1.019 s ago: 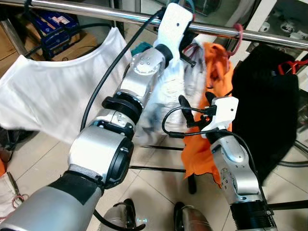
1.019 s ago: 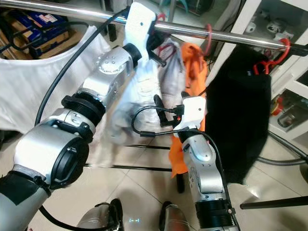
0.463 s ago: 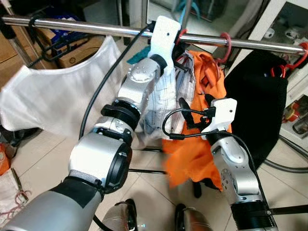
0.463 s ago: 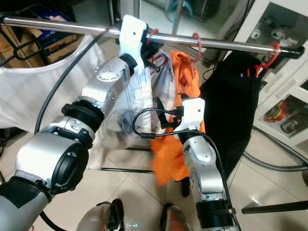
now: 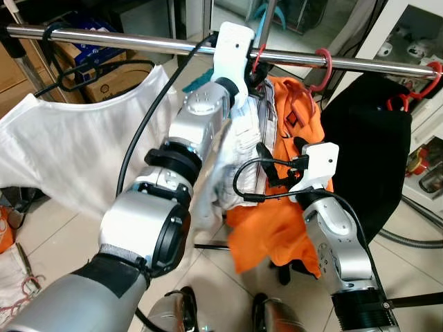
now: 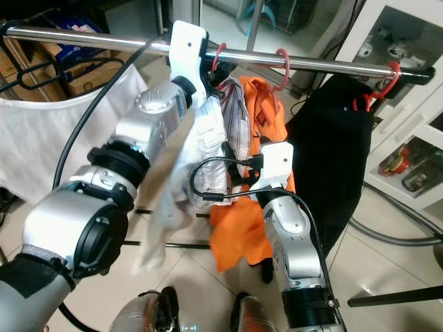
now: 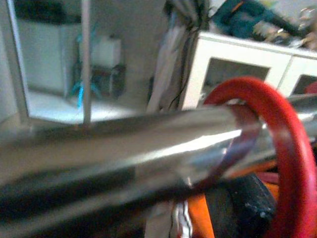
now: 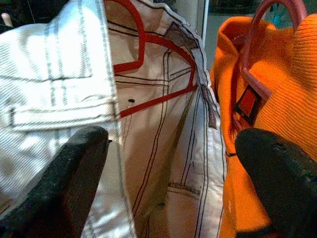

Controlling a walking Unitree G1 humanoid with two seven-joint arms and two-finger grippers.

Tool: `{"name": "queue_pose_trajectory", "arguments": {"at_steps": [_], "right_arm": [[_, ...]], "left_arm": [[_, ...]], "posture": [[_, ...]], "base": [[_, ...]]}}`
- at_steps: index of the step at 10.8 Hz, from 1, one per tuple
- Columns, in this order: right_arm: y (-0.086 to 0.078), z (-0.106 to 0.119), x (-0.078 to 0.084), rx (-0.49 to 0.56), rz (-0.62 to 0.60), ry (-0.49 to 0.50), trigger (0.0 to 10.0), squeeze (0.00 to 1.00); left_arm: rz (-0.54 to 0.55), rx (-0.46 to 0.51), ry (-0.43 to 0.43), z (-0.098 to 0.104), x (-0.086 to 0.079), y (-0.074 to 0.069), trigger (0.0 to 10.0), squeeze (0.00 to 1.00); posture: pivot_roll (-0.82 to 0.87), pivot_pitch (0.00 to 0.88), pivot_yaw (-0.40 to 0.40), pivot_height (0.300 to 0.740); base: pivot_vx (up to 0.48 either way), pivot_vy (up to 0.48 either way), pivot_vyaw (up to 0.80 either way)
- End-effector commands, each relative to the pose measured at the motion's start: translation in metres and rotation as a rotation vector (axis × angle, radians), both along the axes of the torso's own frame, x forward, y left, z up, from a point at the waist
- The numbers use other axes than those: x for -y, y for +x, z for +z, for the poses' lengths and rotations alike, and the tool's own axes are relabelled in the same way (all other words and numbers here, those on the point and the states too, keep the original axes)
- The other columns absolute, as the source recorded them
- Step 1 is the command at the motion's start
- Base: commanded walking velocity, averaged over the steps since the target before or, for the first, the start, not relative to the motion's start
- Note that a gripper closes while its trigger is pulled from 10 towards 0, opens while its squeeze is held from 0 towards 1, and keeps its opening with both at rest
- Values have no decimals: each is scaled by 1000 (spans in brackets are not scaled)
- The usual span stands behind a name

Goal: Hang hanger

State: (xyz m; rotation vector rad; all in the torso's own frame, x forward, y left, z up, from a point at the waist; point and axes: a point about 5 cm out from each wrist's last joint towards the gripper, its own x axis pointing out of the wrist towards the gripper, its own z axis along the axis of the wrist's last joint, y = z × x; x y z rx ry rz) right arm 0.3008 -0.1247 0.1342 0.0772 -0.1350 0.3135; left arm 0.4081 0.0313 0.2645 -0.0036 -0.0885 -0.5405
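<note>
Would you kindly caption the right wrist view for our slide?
Open right gripper faces a white striped garment on a red hanger, beside an orange garment.

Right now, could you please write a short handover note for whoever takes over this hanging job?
Left end effector: up at the steel rail; fingers hidden.
Right end effector: open, empty, facing the striped white shirt.
Done, apparently: the shirt's red hanger has its hook over the rail, beside the orange garment.
Left: confirm the hook is seated, then withdraw the left arm.
</note>
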Motion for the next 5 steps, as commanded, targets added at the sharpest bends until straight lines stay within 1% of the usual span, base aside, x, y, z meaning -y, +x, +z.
{"name": "queue_pose_trajectory", "arguments": {"at_steps": [1, 2, 3, 4, 5], "right_arm": [[-1, -3, 0, -8, 9, -13, 10000, 0], [-1, -3, 0, -10, 12, -14, 10000, 0], [-1, -4, -1, -12, 14, -14, 10000, 0], [-1, -5, -1, -16, 16, -15, 10000, 0], [-1, -5, -2, -18, 18, -14, 10000, 0]], "left_arm": [[38, -66, 21, -10, -2, 2, 10000, 1000], [63, -61, 56, -15, -4, 2, 10000, 1000], [60, 11, 110, -13, -2, 0, 10000, 1000], [49, 46, 140, -10, 1, -2, 10000, 1000], [37, 18, 122, -11, 3, -3, 10000, 1000]], "posture": [[-163, 136, -57, 740], [-162, 141, -58, 740], [-162, 141, -58, 740], [-162, 141, -58, 740], [-162, 141, -58, 740]], "base": [[0, 0, 0], [0, 0, 0], [0, 0, 0], [0, 0, 0], [0, 0, 0]]}}
